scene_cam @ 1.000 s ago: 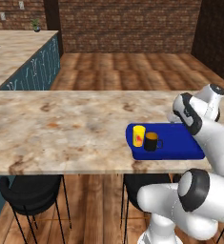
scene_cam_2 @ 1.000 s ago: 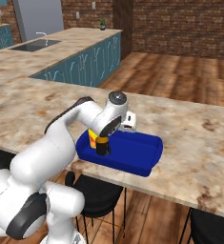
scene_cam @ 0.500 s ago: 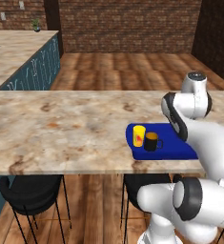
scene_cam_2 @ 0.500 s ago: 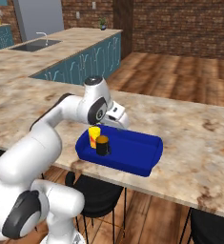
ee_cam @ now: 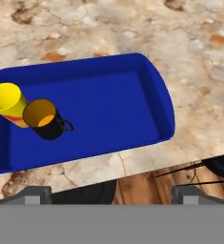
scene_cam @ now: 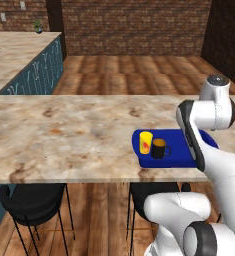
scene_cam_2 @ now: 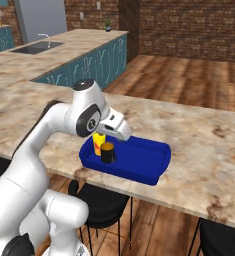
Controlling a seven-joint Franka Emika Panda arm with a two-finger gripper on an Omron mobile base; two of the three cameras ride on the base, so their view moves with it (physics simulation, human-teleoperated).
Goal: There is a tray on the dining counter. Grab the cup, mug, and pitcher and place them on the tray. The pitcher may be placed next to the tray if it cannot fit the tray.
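Observation:
On the marbled dining counter (scene_cam: 64, 130) sits the bright blue tray (scene_cam: 175, 151) (scene_cam_2: 139, 159) (ee_cam: 108, 102), close to the near edge. The yellow cup (scene_cam: 146, 142) (scene_cam_2: 98, 143) (ee_cam: 8, 102) stands upright at the tray's left end. The black mug (scene_cam: 159, 148) (scene_cam_2: 108, 152) (ee_cam: 44, 119), orange inside, stands right beside it. My gripper (ee_cam: 112, 194) hovers above the tray's near side, open and holding nothing; both fingertips (ee_cam: 37, 193) are spread wide. Seen in the right base view, my hand (scene_cam_2: 118, 129) is above and just behind the two vessels. The pitcher is out of view.
Black bar stools (scene_cam: 31, 202) (scene_cam_2: 96, 200) stand under the counter's near edge. A second counter with teal cabinets and a sink (scene_cam_2: 39, 47) runs along the back left. My arm (scene_cam: 194, 135) covers the tray's right part in the left base view.
My hand has let go of the mug and risen away from it, swinging back toward the near side. Cup and mug stay put on the tray.

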